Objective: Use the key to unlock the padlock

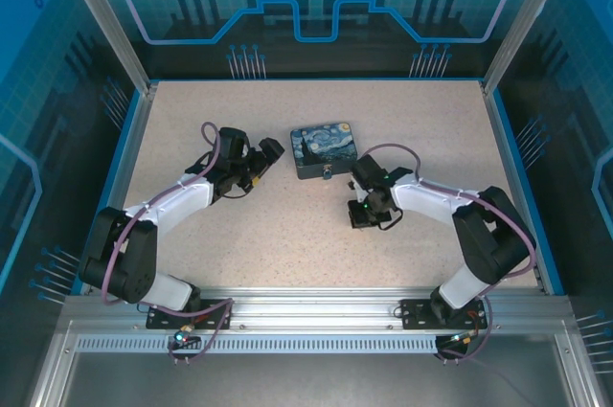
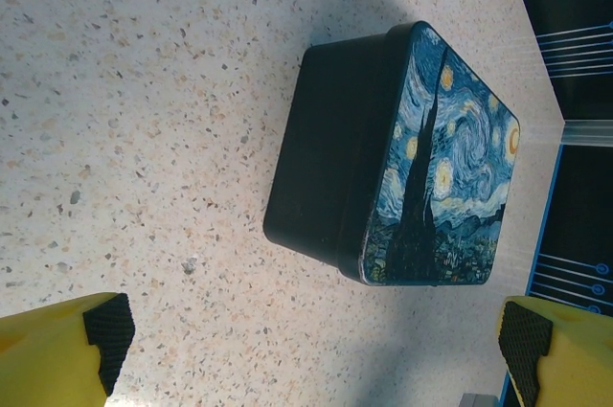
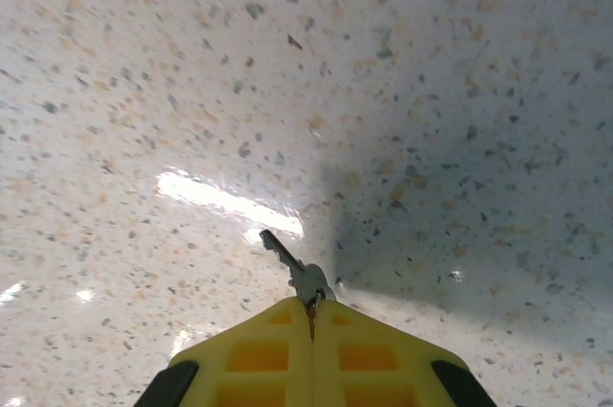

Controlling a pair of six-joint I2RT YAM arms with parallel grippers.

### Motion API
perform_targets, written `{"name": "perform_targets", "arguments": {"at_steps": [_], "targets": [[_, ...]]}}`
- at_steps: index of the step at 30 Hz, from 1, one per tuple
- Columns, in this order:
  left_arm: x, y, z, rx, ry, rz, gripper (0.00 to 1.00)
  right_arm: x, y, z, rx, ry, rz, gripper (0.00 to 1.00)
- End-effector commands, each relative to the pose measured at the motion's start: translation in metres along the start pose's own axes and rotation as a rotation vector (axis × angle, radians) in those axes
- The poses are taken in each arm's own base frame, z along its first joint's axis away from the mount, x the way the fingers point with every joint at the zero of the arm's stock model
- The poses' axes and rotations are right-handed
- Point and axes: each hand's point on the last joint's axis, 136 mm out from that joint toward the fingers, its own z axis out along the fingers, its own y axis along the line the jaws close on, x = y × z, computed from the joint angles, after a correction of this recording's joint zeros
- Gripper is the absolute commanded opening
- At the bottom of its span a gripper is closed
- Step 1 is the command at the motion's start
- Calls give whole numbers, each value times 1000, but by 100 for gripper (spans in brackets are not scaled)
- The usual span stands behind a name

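The dark-blue Starry Night box (image 1: 324,148) sits at the table's middle. A tiny blue-looking padlock (image 1: 330,173) seems to hang on its near side, too small to make out. In the left wrist view the box (image 2: 402,158) lies ahead with its printed lid facing right, and the padlock is hidden. My left gripper (image 1: 273,150) is open just left of the box, its fingers (image 2: 105,330) spread wide with nothing between them. My right gripper (image 1: 363,222) points down near the table in front of the box. It is shut (image 3: 311,304) on the silver key (image 3: 292,265), whose blade sticks out up-left.
Speckled beige tabletop (image 1: 287,235) is bounded by a blue rim and aluminium frame posts (image 1: 105,24). The right arm's elbow (image 1: 493,230) stands near the right edge. Free floor lies between the two arms in front of the box.
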Motion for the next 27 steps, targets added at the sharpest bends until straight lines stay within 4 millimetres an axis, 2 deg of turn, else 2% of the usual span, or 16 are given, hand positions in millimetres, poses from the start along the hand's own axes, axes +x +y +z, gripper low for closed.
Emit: {"name": "perform_targets", "arguments": {"at_steps": [1,6,13,20,27], "targets": [[9,-15,5,40,54,-4,99,-9,15,-11,-106,-45,-32,0],[25,-26,15,82,129,-10,99,-19,24,-24,-169,-85,-31,0],[59,-47,38,175,259,-47,98,-31,42,-44,-254,-133,-48,0],[95,-66,57,216,360,-56,81,-45,49,-55,-275,-163,-49,0],[121,-75,73,198,409,-75,61,-53,52,-53,-273,-160,-51,0]]}}
